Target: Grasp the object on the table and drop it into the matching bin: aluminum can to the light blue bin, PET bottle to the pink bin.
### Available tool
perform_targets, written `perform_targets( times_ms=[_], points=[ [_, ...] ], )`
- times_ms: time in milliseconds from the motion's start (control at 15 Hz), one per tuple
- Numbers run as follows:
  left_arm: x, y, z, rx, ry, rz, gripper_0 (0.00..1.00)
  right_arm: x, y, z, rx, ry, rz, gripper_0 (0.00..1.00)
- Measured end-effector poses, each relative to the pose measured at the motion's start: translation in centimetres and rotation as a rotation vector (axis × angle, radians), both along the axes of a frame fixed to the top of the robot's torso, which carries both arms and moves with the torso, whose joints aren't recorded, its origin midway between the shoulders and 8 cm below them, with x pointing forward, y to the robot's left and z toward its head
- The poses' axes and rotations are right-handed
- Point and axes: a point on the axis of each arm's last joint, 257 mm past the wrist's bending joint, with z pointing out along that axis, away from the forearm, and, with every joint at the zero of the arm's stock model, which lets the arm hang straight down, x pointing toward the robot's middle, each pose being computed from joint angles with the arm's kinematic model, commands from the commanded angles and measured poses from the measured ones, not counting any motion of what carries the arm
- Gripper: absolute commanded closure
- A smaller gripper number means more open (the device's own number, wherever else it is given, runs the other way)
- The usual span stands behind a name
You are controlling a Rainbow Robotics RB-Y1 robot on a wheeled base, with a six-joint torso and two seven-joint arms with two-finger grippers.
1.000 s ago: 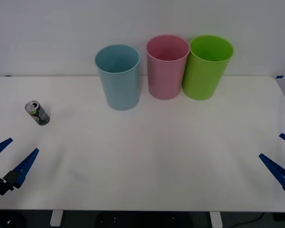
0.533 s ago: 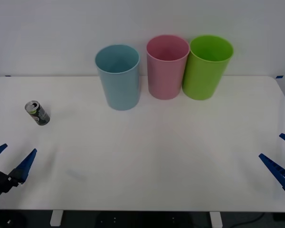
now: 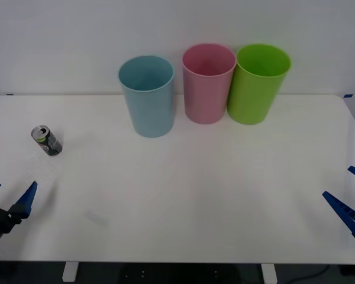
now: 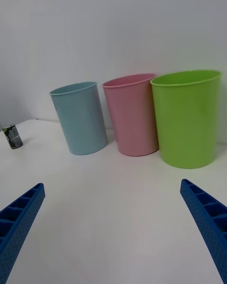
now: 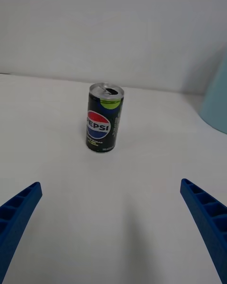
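Left gripper (image 3: 9, 198): gaping wide, gripping nothing, facing aluminum can (image 3: 46, 140). Right gripper (image 3: 354, 198): idling spread, bare. You're lining up upright can with centred approach.

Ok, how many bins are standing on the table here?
3, in a row at the far edge of the table: the light blue bin toward the robot's left, the pink bin in the middle, and the lime green bin on the right. None look hidden.
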Motion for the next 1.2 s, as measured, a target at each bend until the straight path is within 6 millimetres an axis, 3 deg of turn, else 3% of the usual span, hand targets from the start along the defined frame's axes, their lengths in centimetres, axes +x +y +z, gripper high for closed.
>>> perform_targets(
  times_ms=[467, 1200],
  points=[
    [4.6, 0.1, -1.3, 0.032, 0.010, 0.055, 0.00, 0.0, 0.0, 0.0, 0.000, 0.000, 0.000, 0.00],
    [12.6, -0.5, -1.6, 0.064, 0.036, 0.070, 0.00, 0.0, 0.0, 0.0, 0.000, 0.000, 0.000, 0.00]
  ],
)
